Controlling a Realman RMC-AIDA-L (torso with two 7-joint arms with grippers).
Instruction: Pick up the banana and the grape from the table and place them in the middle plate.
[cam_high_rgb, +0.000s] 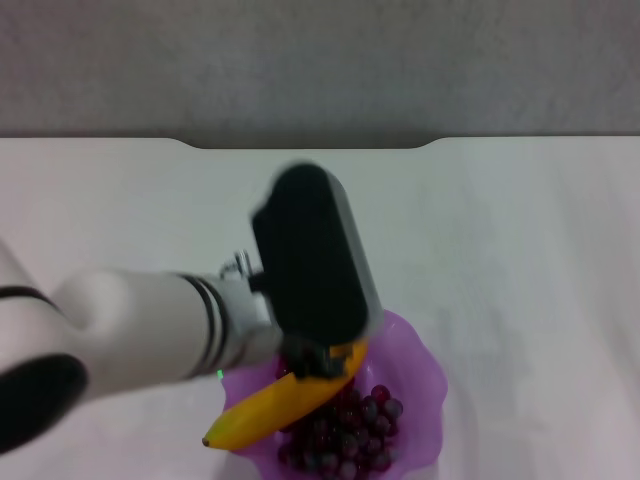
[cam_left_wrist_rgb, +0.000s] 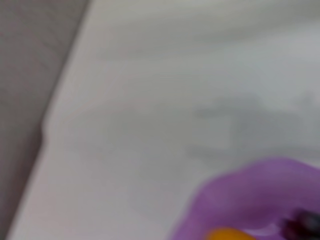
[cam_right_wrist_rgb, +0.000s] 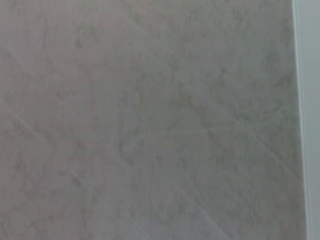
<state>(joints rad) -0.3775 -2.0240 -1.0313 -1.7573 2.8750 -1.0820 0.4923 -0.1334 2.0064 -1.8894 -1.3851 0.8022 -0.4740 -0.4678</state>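
Note:
The purple plate with a wavy rim sits on the white table at the near middle. The grape bunch lies inside it. The banana lies slanted across the grapes, with its lower tip sticking out over the plate's left rim. My left gripper hangs over the plate at the banana's upper end, and its black body hides that end. In the left wrist view the plate and a bit of the banana show at one edge. My right gripper is out of view.
The table's notched far edge runs along the back, with grey floor beyond it. My left arm reaches in from the left over the table. The right wrist view shows grey floor and a white strip along the right edge.

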